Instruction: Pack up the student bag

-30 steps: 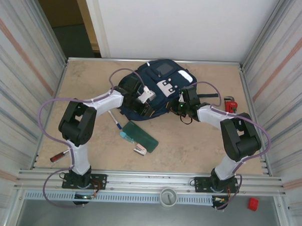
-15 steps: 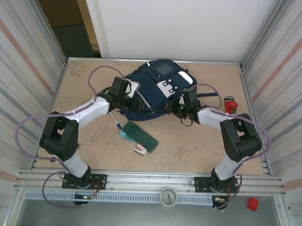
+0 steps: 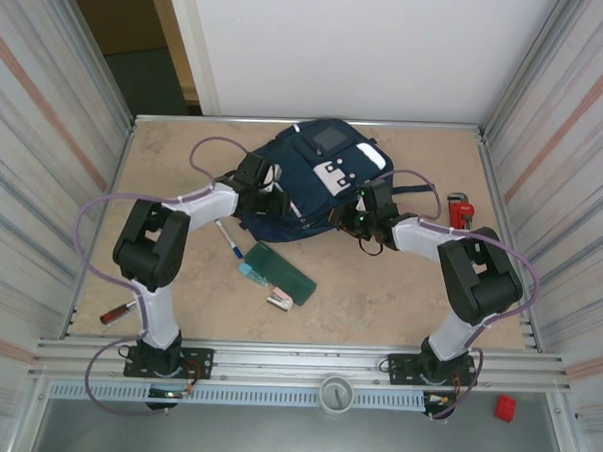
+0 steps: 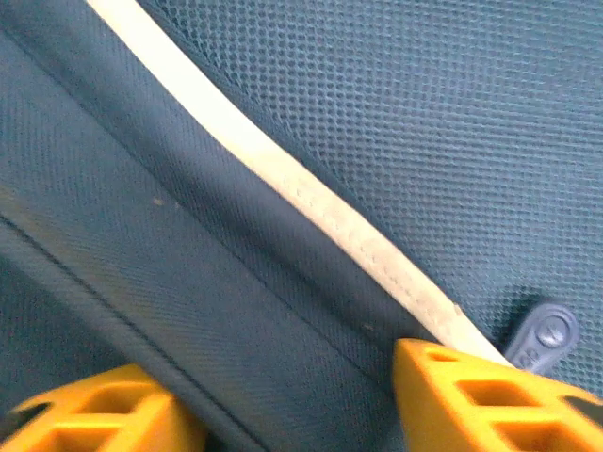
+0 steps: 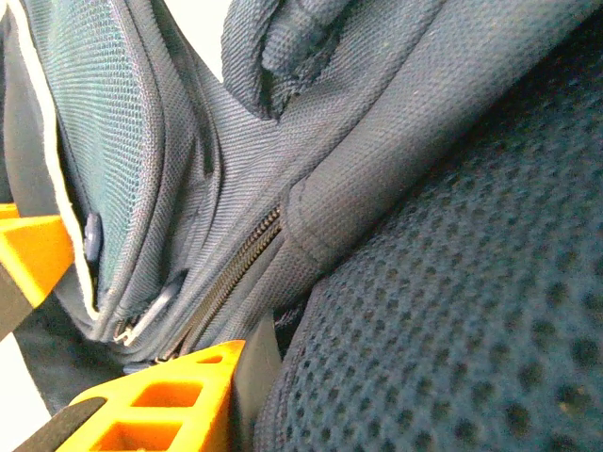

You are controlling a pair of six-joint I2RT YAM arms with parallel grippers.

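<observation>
The student bag, navy with white patches, lies flat at the back middle of the table. My left gripper presses on its left side. In the left wrist view this left gripper is open: the orange fingers stand wide apart on flat navy fabric beside the light stripe. My right gripper is at the bag's lower right edge. Seen from its wrist, the right gripper has its fingers apart around the bag's zip edge, next to the mesh back panel.
In front of the bag lie a green case, a blue pen and a small red-and-white item. A red-handled tool lies near the left front edge. A red wrench sits by the right wall.
My left arm swung out to the left and came back onto the bag's left side. The right gripper stayed at the bag's edge and its jaws widened.
</observation>
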